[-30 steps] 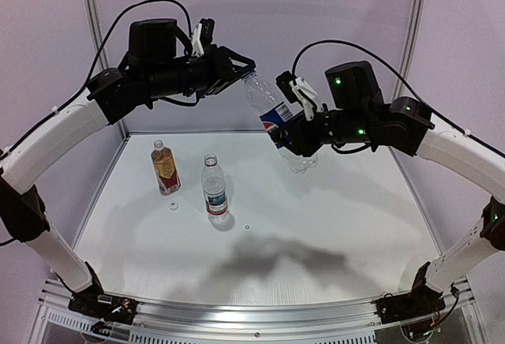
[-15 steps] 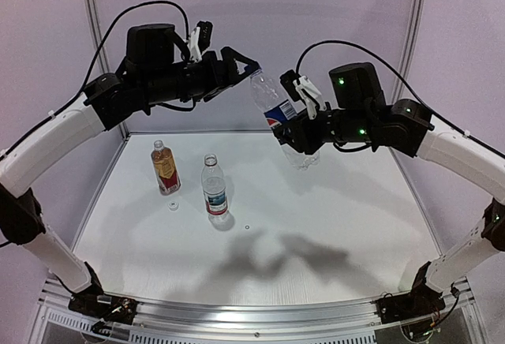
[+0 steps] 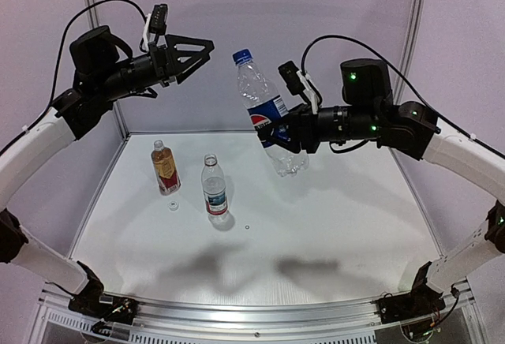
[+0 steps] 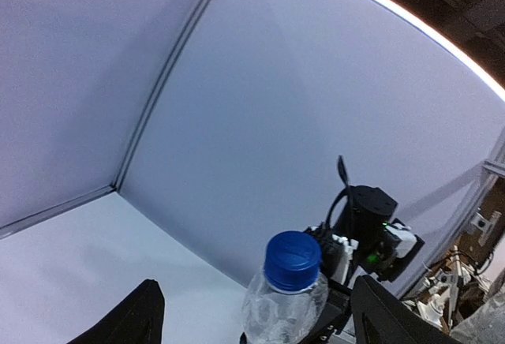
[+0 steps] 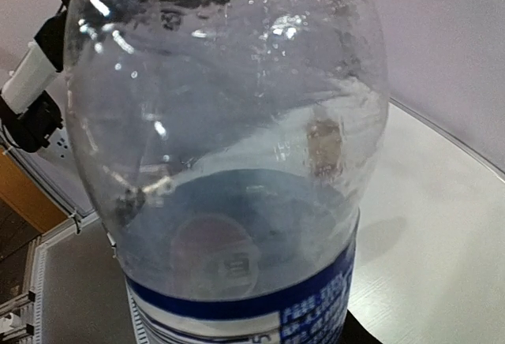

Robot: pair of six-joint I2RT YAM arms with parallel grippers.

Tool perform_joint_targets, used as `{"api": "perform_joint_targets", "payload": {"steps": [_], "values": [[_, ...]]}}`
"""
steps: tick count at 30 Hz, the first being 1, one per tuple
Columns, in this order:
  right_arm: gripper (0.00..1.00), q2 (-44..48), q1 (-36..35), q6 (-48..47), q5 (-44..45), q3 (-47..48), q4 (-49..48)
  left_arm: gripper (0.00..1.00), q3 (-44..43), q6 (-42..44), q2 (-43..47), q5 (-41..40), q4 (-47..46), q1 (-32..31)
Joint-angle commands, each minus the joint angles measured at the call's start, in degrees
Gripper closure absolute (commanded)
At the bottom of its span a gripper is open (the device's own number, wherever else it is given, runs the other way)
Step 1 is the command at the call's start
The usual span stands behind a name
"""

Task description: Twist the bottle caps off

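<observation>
Left jaws backed off blue cap (image 4: 292, 259), right jaws hidden behind bottle (image 3: 259, 91)

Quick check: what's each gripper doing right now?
Left gripper: open, empty.
Right gripper: closed on the blue-label bottle.

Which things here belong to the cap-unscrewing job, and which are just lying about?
Job:
- blue-label bottle, held in the right claw
- its blue cap
- open left claw

Lying about:
- amber bottle
- clear standing bottle
- white cap
- tiny ring on the table; cannot tell what it is
</observation>
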State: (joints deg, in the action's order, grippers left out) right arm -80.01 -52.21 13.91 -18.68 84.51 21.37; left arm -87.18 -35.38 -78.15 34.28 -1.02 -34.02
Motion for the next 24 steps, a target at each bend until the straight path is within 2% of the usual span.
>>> {"api": "perform_joint_targets", "payload": {"steps": [1, 16, 20, 24], "values": [[0.59, -1.5, 0.1, 4.3, -7.1, 2.3, -4.0, 0.21, 0.7, -3.7, 0.3, 8.1, -7.1, 0.3], [0.60, -3.3, 0.1, 6.8, -12.1, 3.1, -5.4, 0.41, -4.5, -5.4, -5.3, 8.6, -9.6, -3.0], [0.60, -4.0, 0.1, 7.2, -12.7, 3.4, -5.6, 0.44, -5.9, -5.4, -6.7, 9.2, -9.0, -3.6], [0.61, -4.9, 0.1, 7.3, -13.4, 4.3, -4.8, 0.55, -6.0, -5.0, -7.2, 8.7, -7.9, -3.9]]}}
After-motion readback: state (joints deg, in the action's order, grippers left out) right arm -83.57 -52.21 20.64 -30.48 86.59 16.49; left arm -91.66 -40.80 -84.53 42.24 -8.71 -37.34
